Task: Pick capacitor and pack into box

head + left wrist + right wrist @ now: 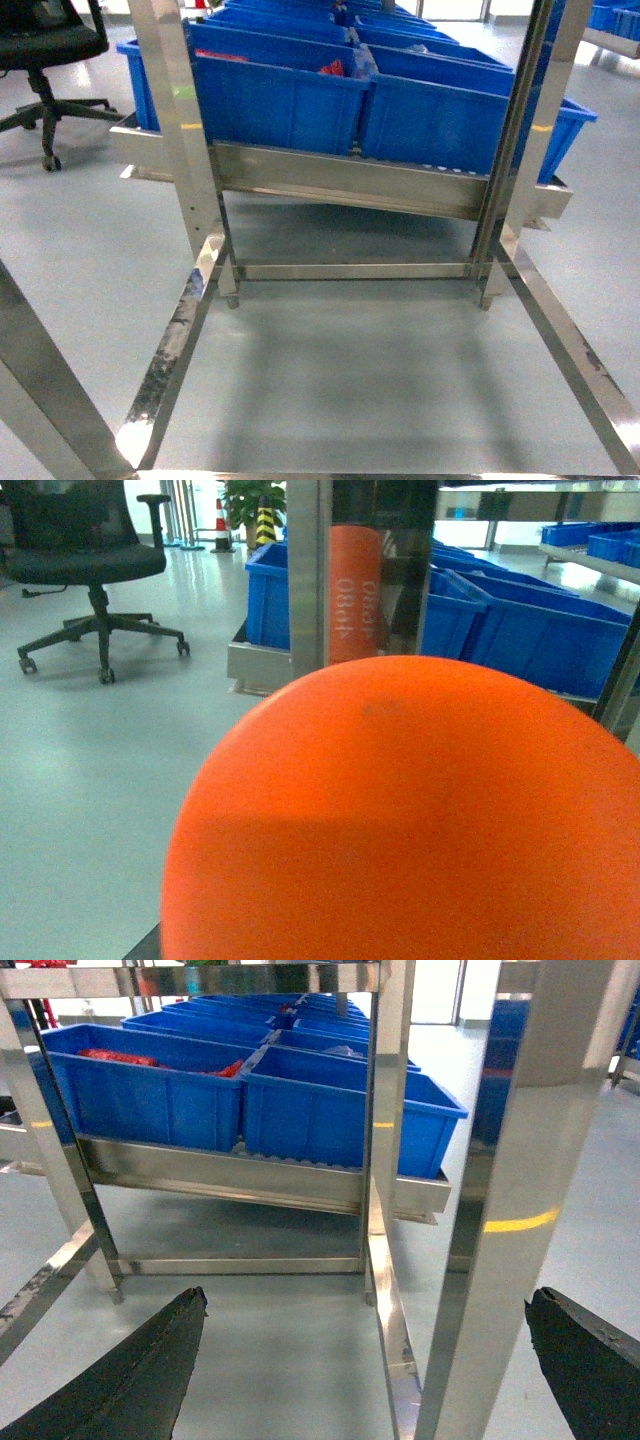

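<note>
The orange-red capacitor (410,820) fills most of the left wrist view, hanging right in front of the camera and well above the floor. My left gripper is shut on it. The capacitor hides its fingers, apart from a dark sliver (142,948) at the bottom left. My right gripper (365,1305) is open, its two dark fingertips (190,1305) wide apart with only floor and a steel post between them. The box is out of view in all three frames. Neither gripper shows in the head view.
A steel rack (340,185) stands ahead, carrying rows of blue bins (280,95), some with red items inside. Its posts (500,1210) and floor rails (170,360) frame the grey floor close by. An office chair (90,560) is on the left.
</note>
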### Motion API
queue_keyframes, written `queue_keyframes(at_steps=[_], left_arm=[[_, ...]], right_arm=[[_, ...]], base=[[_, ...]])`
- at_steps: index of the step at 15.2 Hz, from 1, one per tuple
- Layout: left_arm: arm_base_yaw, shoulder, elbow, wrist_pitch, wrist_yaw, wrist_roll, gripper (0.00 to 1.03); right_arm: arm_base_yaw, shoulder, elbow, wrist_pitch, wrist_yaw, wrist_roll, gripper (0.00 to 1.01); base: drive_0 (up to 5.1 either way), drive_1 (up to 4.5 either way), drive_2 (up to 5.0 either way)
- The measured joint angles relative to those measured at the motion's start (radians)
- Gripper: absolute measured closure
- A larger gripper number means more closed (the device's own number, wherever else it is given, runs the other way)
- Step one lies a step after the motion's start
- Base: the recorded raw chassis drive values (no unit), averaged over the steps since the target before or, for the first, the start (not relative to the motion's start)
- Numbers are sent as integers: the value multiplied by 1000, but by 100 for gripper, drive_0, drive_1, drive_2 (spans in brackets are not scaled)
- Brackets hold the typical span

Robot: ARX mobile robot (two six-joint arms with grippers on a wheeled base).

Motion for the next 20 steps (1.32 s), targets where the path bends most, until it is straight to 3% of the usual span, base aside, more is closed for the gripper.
queue_keyframes(at_steps=[20], left_arm=[[0, 0, 0, 0, 0, 0, 59]], right_arm=[[0, 0, 0, 3, -3, 0, 3]], base=[[-482, 255, 255]])
